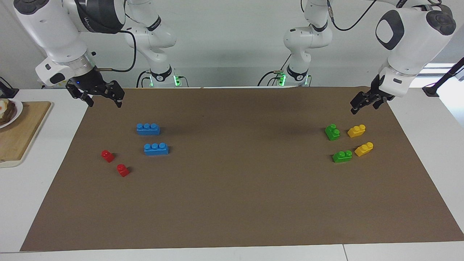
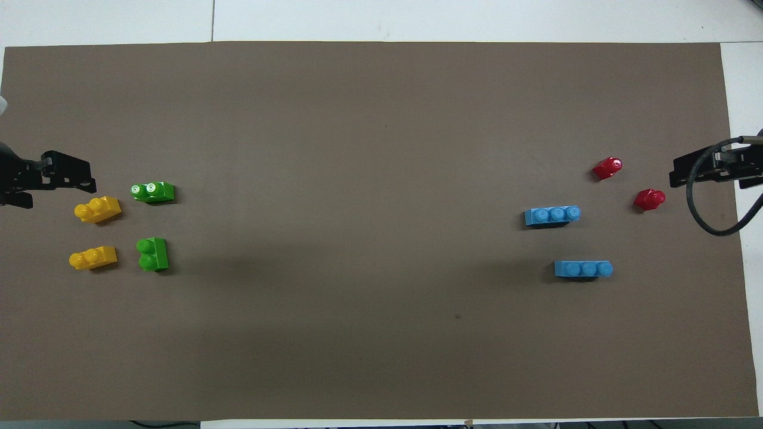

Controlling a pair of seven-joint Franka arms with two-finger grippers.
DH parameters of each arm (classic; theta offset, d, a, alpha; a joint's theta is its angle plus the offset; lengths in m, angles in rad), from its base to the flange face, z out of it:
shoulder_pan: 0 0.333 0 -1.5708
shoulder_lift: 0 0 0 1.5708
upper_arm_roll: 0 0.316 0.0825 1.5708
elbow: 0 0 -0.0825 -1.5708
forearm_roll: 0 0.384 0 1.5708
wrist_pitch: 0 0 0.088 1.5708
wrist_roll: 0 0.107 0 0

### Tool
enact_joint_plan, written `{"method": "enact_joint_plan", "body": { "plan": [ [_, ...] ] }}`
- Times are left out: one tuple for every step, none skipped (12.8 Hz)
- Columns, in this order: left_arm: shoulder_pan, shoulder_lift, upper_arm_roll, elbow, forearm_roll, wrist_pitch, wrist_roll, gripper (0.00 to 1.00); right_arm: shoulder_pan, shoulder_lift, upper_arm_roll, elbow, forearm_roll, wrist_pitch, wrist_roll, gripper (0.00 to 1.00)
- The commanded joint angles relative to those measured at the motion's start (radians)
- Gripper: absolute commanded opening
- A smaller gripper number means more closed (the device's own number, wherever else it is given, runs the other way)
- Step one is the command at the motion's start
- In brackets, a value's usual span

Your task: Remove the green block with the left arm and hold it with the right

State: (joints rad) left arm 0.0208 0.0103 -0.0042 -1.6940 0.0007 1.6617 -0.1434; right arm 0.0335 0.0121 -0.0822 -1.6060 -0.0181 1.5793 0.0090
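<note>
The green block (image 1: pixel 332 132) near the left arm's edge is judged light, rigid, smooth; its flat sides should be pinched. Left gripper (image 1: pixel 365 104) and right gripper (image 1: pixel 104 97) are held spread, empty.

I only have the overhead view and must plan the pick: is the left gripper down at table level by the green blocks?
Observer: No. The left gripper hangs in the air over the brown mat at its edge; the nearer green block sits untouched.
Operator: And the right gripper?
Observer: The right gripper is raised too, fingers open, over the mat's edge at its own end.
Operator: Anything outside my frame?
Observer: A wooden board carrying a plate lies off the mat at the right arm's end.
</note>
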Motion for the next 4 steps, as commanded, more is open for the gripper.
{"method": "enact_joint_plan", "body": {
  "plan": [
    [-0.001,-0.010,0.000,-0.004,-0.007,0.016,0.015,1.00,-0.003,-0.011,0.002,-0.003,-0.020,0.019,0.005,1.00],
    [-0.001,-0.010,-0.002,-0.004,-0.007,0.018,0.015,1.00,-0.003,-0.011,0.002,-0.006,-0.019,0.019,0.006,1.00],
    [-0.001,-0.010,-0.002,-0.004,-0.007,0.020,0.015,1.00,-0.003,-0.012,0.002,-0.009,-0.019,0.021,0.008,1.00],
    [-0.001,-0.012,-0.002,-0.006,-0.007,0.020,0.016,1.00,-0.003,-0.012,0.002,-0.011,-0.019,0.021,0.012,1.00]
  ]
}}
